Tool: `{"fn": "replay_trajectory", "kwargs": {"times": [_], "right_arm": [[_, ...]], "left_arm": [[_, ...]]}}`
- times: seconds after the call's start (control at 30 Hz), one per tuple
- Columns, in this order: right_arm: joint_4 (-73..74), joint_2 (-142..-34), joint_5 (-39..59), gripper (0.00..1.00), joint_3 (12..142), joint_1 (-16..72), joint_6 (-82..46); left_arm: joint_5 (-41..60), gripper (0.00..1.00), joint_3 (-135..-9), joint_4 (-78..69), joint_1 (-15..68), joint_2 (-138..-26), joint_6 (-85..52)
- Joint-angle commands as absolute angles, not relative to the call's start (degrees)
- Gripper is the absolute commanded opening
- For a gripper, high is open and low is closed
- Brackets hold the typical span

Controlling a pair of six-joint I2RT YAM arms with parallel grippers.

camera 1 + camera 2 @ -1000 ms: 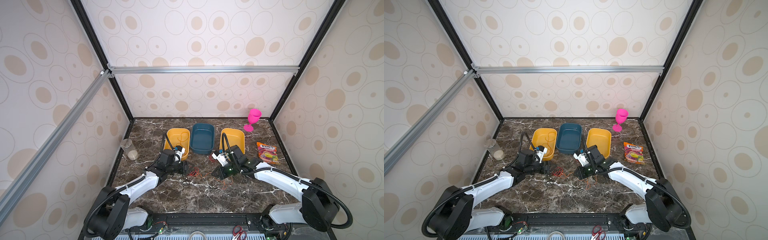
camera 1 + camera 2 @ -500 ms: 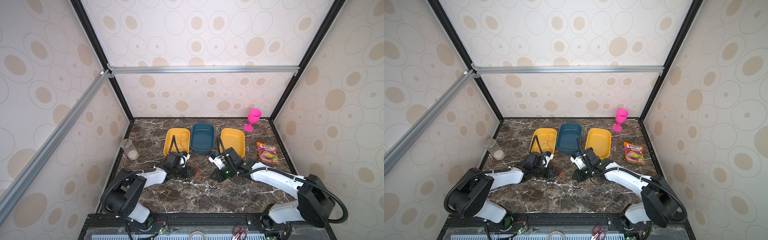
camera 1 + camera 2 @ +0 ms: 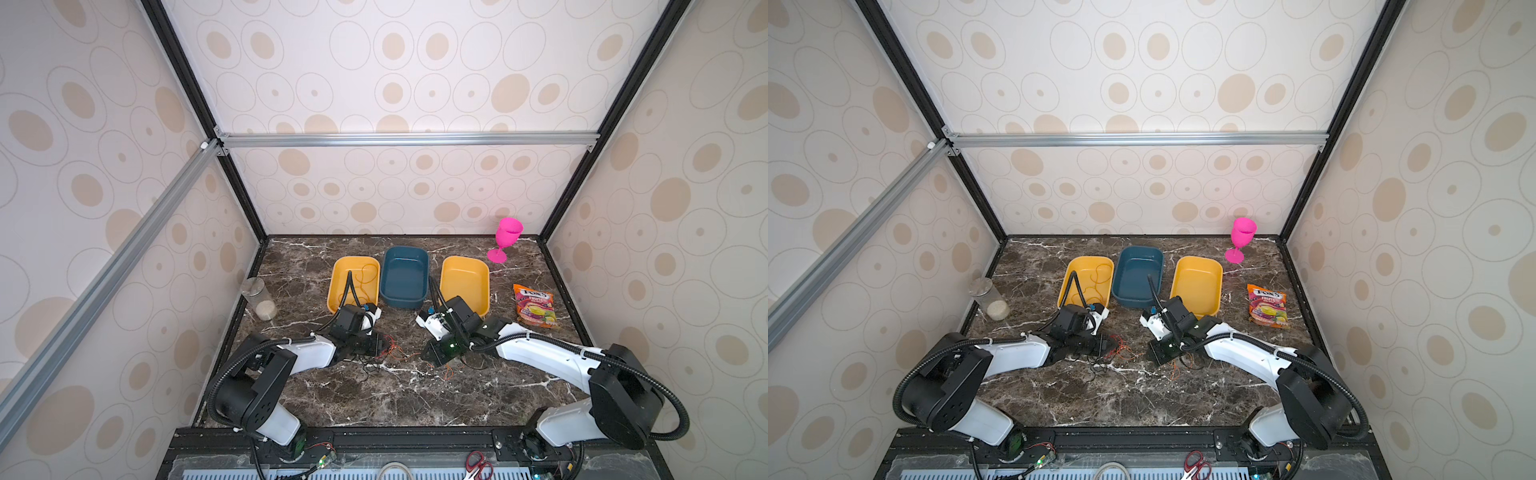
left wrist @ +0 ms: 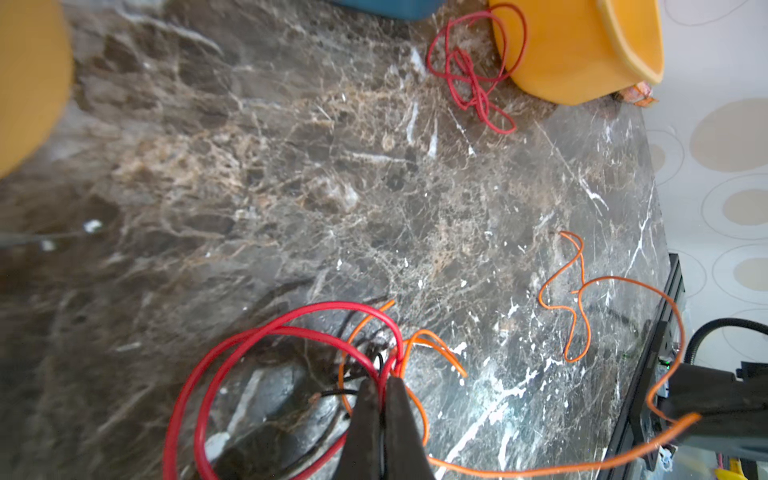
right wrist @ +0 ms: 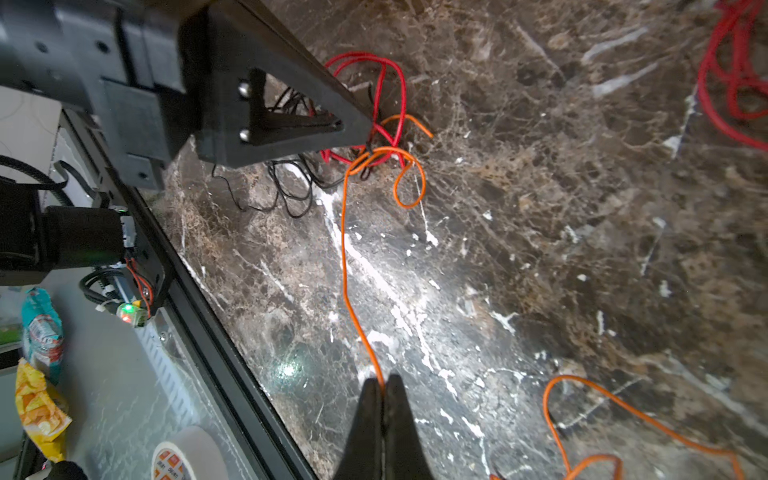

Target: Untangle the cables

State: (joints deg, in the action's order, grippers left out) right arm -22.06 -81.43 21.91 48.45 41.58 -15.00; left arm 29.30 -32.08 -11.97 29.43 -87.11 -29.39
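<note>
The cables lie as a tangle of red, orange and black wires (image 3: pixel 390 352) (image 3: pixel 1119 348) on the marble between my two grippers. My left gripper (image 4: pixel 382 380) (image 3: pixel 379 344) is shut on the red cable (image 4: pixel 291 328) at the knot, where orange and black strands cross. My right gripper (image 5: pixel 381 380) (image 3: pixel 430 358) is shut on an orange cable (image 5: pixel 344 249) that runs straight to that knot. Thin black cables (image 5: pixel 286 187) curl beside the left gripper's fingers (image 5: pixel 291 120). A separate red cable (image 4: pixel 469 79) lies by a yellow tray. Another orange cable (image 3: pixel 365 277) sits in the left yellow tray.
Three trays stand in a row at the back: yellow (image 3: pixel 336 291), blue (image 3: pixel 405 300), yellow (image 3: pixel 484 274). A pink goblet (image 3: pixel 507 237) and a candy bag (image 3: pixel 534 305) are at the right, a clear jar (image 3: pixel 259 297) at the left. Red-handled scissors (image 3: pixel 478 465) lie off the front edge.
My left gripper has closed on the tangle, and its arm has folded lower and further back. My right gripper has stayed shut on the orange cable and shifted slightly.
</note>
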Motion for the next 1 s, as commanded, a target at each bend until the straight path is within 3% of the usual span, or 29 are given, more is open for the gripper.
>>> {"fn": "replay_trajectory", "kwargs": {"times": [0.0, 0.2, 0.53, 0.97], "right_arm": [[-24.4, -80.32, 17.92, 0.0, 48.82, 41.99, -13.49], [-26.83, -80.41, 16.82, 0.0, 48.18, 42.01, -11.66], [-29.19, -79.76, 9.71, 0.0, 46.59, 41.72, -15.37], [-37.07, -81.21, 0.44, 0.0, 47.82, 39.99, -19.81]], "left_arm": [[27.25, 0.0, -31.7, -13.08, 29.71, -83.1, -31.4], [18.78, 0.0, -28.36, -18.06, 29.62, -74.42, -36.06], [1.95, 0.0, -26.19, -10.47, 28.27, -60.86, -39.89], [1.82, 0.0, -25.39, -8.8, 25.67, -55.75, -39.5]]}}
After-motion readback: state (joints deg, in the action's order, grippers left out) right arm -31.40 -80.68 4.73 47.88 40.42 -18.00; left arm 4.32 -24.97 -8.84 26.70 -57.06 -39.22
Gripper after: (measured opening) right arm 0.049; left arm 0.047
